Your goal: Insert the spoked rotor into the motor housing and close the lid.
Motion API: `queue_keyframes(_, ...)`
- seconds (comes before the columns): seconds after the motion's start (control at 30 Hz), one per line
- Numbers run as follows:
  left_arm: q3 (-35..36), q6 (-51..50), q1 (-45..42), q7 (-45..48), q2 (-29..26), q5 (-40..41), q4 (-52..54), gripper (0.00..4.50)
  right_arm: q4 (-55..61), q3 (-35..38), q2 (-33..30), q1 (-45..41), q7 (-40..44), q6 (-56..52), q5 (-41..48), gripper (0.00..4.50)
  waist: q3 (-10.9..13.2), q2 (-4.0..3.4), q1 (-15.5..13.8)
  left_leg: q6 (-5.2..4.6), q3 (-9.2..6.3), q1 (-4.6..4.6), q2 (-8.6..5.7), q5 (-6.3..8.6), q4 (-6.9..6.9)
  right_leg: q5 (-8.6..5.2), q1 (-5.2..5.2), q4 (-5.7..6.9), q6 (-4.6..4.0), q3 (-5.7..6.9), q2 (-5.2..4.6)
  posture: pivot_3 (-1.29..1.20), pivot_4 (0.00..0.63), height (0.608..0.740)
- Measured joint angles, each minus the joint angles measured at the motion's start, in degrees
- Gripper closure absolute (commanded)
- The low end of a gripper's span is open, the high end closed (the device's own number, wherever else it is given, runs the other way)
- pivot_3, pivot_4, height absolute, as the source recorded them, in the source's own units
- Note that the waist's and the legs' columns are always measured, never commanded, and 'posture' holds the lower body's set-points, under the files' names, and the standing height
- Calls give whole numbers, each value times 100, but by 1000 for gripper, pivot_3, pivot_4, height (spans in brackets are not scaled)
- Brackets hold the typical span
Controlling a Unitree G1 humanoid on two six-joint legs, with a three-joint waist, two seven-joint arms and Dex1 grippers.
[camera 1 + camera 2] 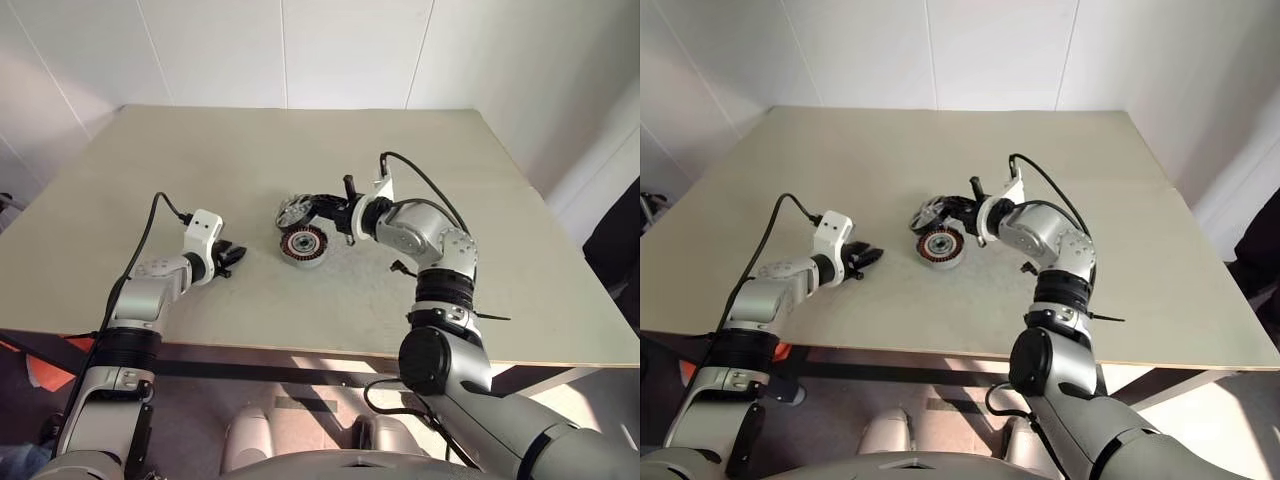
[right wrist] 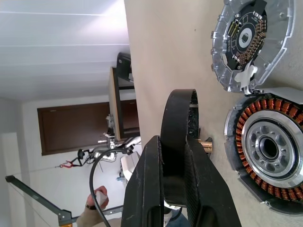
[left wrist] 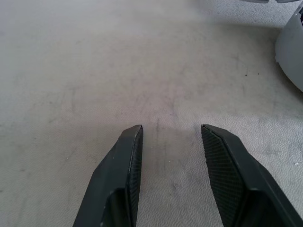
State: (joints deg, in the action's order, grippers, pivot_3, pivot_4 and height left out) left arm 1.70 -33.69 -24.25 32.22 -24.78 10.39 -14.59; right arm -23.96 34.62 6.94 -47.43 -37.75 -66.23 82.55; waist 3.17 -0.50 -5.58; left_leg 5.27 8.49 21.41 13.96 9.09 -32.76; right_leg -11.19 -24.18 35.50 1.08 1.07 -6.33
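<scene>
Clamped edge-on between the narrowly set fingers of the right gripper (image 2: 174, 141): the spoked rotor (image 2: 179, 106), rim lying roughly flat, small brass-coloured hub jutting down toward the parts on the table (image 1: 300, 150). Held above the tabletop, not yet over its seat. From the rotor in the head view, at about 7 o'clock and just below: the motor housing (image 1: 303, 244), lying flat, copper coils ringing an open dark centre, nothing in it. At the housing's 11 o'clock, touching its rim: the lid (image 1: 293, 210), lying open with its inner face up. So, by judgement, the insertion step in hand, with lid-closing to follow. Key relation: rotor axis roughly vertical, housing axis vertical, hence only a small tilt of the wrist needed to lay the wheel flat, then a short carry toward 7 o'clock and a drop with hub centred on the bore. Risk: rim catching on the coils if lowered tilted. Right arm plainly the nearer. At the housing's 8 o'clock, near but apart: left gripper (image 1: 230, 258), fingers (image 3: 130, 161) parted to a middling gap, empty, hovering low over bare table.
</scene>
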Motion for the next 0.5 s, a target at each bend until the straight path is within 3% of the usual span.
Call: queue_keyframes(0.5, -15, -68, 62, 72, -110, -31, 124, 2436, -332, -609, -10, 352, 326, 487, 113, 4244, 0, 1, 4, 0, 0, 8, 0, 0, 0, 0, -5, -1, 0, 1, 0, 0, 0, 740)
